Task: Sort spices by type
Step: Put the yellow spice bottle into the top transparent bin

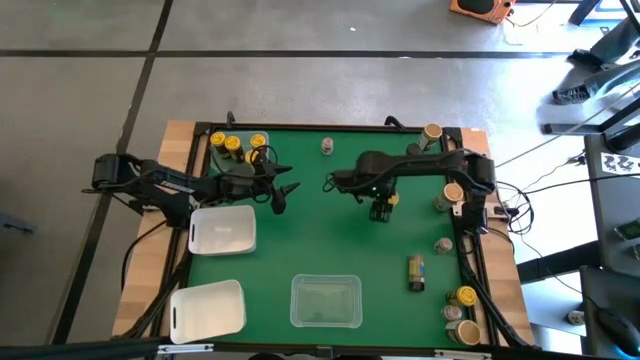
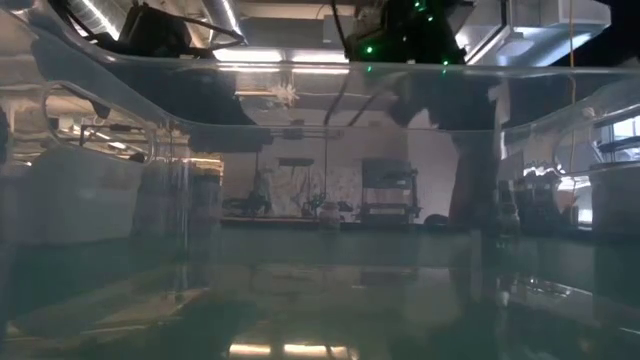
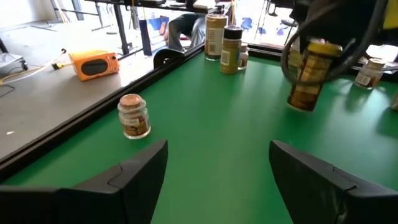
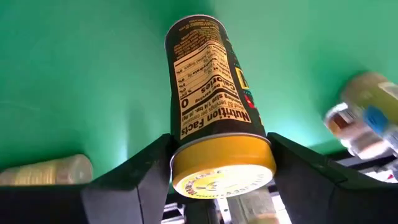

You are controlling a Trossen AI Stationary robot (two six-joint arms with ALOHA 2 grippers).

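Observation:
My right gripper (image 1: 381,212) hangs over the middle of the green mat (image 1: 320,250), shut on a spice jar (image 4: 214,99) with a yellow lid and a dark label. My left gripper (image 1: 280,198) stands open at the mat's far left, nothing between its fingers (image 3: 134,171). Ahead of it a small spice jar (image 3: 133,116) with a tan lid stands on its base near the far edge. Several yellow-lidded spices (image 1: 235,146) stand in a clear tray at the far left corner. My right gripper pinches the jar's top end, at the yellow lid's rim (image 4: 186,163), between its two fingers (image 4: 143,171). The fingers come from above, pointing steeply down. The jar (image 3: 309,78) hangs below them, lid up and slightly tilted, clear of the mat.
Two white trays (image 1: 222,230) (image 1: 207,308) lie at the left and a clear tray (image 1: 326,300) at the near middle. More spices stand along the right edge (image 1: 452,195) (image 1: 465,298), and one lies on its side (image 1: 417,271). The mat's middle is bare.

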